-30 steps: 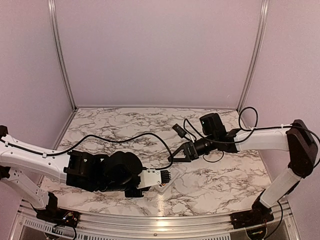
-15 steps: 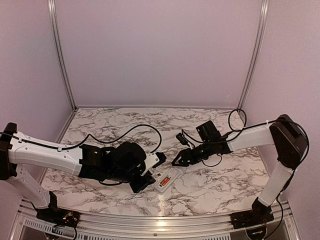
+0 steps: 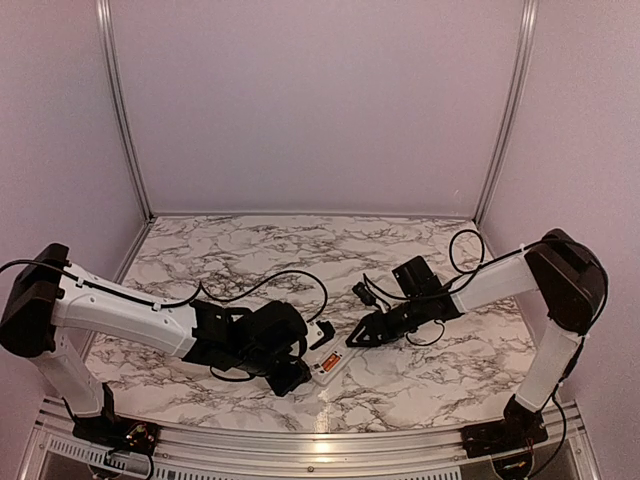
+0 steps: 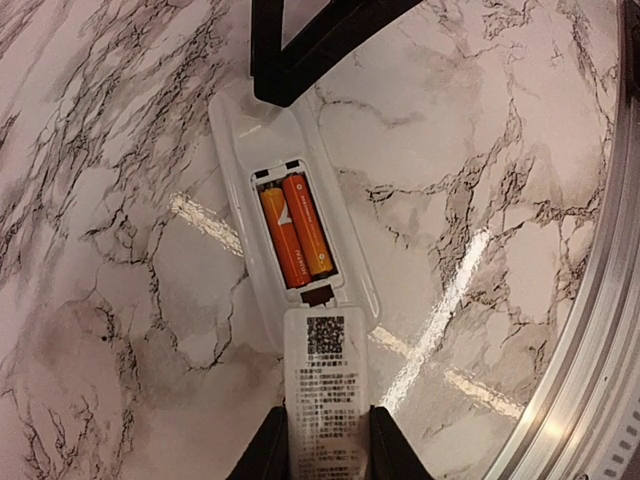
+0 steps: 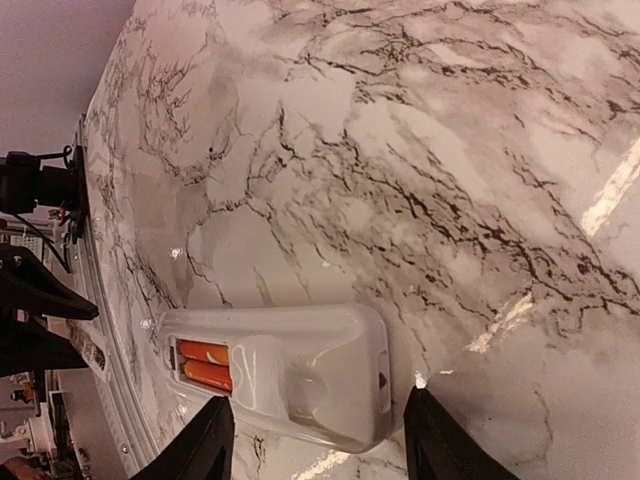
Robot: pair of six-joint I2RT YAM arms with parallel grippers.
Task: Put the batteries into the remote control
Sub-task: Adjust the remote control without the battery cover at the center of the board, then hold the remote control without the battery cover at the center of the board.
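Batteries (image 4: 305,225) — both in remote control (image 4: 322,395)

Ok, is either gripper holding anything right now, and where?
Left gripper pinches the white labelled cover by its near end. Right gripper is open over the remote control, holding nothing.

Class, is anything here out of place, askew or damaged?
Nothing damaged. The white plastic remote control lies back up, recess uncovered, two orange-red cylindrical batteries seated inside; the left gripper holds the labelled white cover at its end.
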